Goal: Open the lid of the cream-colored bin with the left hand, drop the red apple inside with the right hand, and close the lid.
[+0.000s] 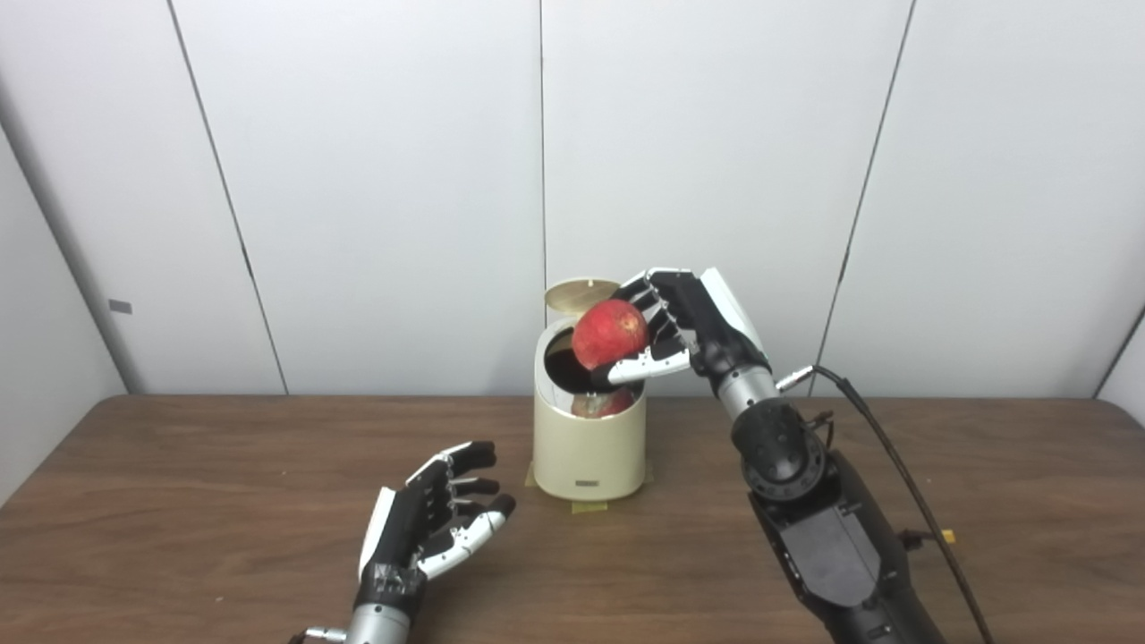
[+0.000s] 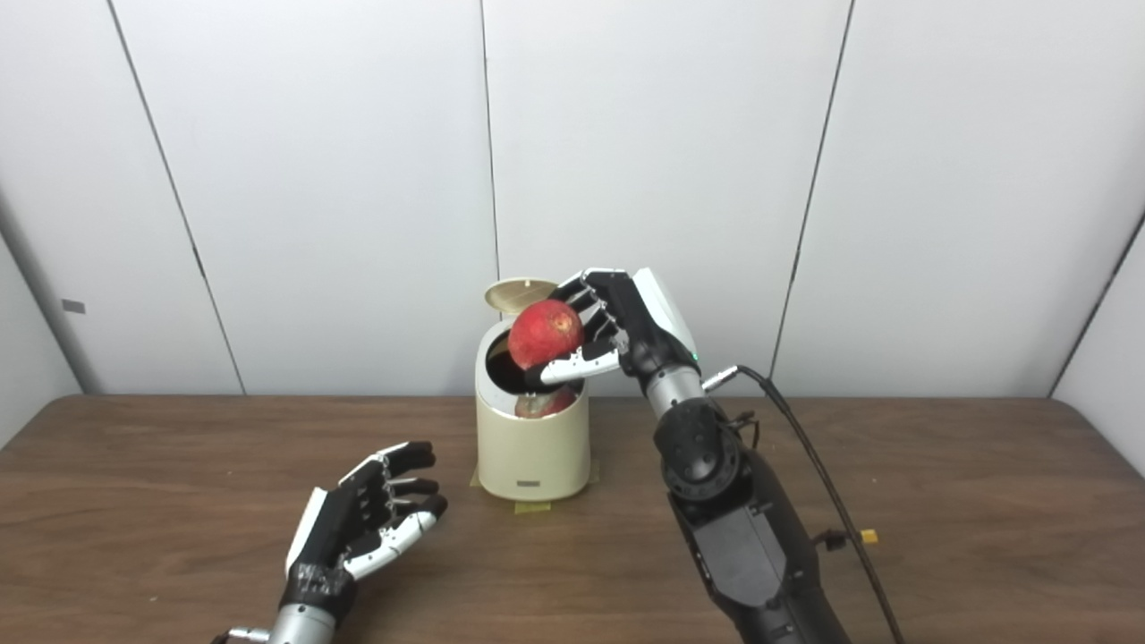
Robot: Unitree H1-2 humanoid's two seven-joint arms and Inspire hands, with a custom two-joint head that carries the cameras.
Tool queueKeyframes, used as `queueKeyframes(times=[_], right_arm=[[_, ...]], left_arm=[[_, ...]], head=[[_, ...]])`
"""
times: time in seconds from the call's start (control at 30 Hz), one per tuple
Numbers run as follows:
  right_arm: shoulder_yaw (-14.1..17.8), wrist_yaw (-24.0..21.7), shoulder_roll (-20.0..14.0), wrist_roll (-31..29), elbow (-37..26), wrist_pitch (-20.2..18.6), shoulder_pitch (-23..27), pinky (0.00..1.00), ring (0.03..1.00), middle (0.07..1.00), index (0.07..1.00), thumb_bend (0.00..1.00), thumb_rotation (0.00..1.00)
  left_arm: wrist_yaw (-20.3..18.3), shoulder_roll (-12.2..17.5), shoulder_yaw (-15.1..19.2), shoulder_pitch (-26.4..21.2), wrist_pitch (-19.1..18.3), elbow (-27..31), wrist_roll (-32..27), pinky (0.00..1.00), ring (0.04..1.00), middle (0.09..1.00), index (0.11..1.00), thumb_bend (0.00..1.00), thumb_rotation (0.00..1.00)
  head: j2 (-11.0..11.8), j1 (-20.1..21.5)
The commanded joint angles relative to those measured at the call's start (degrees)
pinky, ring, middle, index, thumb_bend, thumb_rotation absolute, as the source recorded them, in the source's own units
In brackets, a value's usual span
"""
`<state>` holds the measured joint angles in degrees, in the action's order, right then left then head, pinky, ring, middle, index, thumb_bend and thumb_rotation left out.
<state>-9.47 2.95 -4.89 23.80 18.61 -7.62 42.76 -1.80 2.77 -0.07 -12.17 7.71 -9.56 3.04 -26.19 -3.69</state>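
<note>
Overhead, right hand (image 1: pixel 689 326) fingers (image 1: pixel 646 363) wrapped around apple (image 1: pixel 609 333), directly above open bin (image 1: pixel 589 447), lid (image 1: pixel 580 293) raised. Left hand (image 1: pixel 436 523) low over worktop (image 1: pixel 224 501), fingers spread, holding nothing.

The cream-colored bin (image 1: pixel 589 447) stands upright on the wooden counter (image 1: pixel 179 501), its round lid (image 1: pixel 580 293) tipped up at the back and its dark mouth open. The red apple (image 1: pixel 609 334) hangs just above that mouth. Something reddish, perhaps a reflection, shows inside.
</note>
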Motion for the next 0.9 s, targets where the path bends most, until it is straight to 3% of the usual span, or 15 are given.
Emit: queueKeyframes(times=[0.0,0.1,0.17,0.2,0.23,0.3,0.87], right_arm=[[-0.58,0.53,-0.62,0.88,-1.42,2.16,3.18,0.27,0.368,0.434,0.530,0.53,0.00],[-1.42,0.79,-1.06,2.06,-1.63,2.33,3.06,0.30,0.414,0.444,0.516,0.53,0.00],[-1.52,0.83,-1.08,2.24,-1.77,2.34,2.96,0.29,0.399,0.529,0.499,0.52,0.11],[-1.53,0.72,-1.04,2.29,-1.95,2.12,2.90,0.29,0.394,0.543,0.564,0.72,0.10],[-1.53,0.62,-1.01,2.32,-2.08,1.96,2.86,0.29,0.394,0.559,0.604,0.82,0.10],[-1.59,0.37,-1.04,2.37,-2.30,1.89,2.79,0.29,0.394,0.580,0.641,0.90,0.10],[-1.56,-1.70,-1.24,2.26,-3.36,1.01,2.60,0.29,0.387,0.578,0.655,0.94,0.09]], left_arm=[[0.37,-0.52,-0.23,-1.19,1.41,1.00,-0.31,0.59,0.680,0.767,0.752,0.61,0.15],[0.26,-0.49,-0.23,-1.20,1.66,0.89,-0.30,0.59,0.682,0.771,0.753,0.61,0.15],[0.37,-0.44,-0.25,-1.21,1.65,0.91,-0.05,0.59,0.682,0.771,0.754,0.60,0.15],[0.42,-0.43,-0.23,-1.20,1.59,0.97,0.02,0.59,0.682,0.770,0.754,0.60,0.15],[0.46,-0.42,-0.21,-1.19,1.55,1.01,0.06,0.59,0.681,0.769,0.752,0.60,0.14],[0.24,-0.37,-0.18,-1.21,1.75,0.88,-0.27,0.59,0.681,0.768,0.751,0.60,0.14],[0.17,0.07,-0.44,-1.06,1.50,1.11,0.38,0.60,0.684,0.770,0.752,0.61,0.15]], head=[[-0.21,-0.16],[-0.19,-0.17],[-0.18,-0.16],[-0.20,-0.08],[-0.20,-0.08],[-0.25,0.10],[-0.59,0.22]])
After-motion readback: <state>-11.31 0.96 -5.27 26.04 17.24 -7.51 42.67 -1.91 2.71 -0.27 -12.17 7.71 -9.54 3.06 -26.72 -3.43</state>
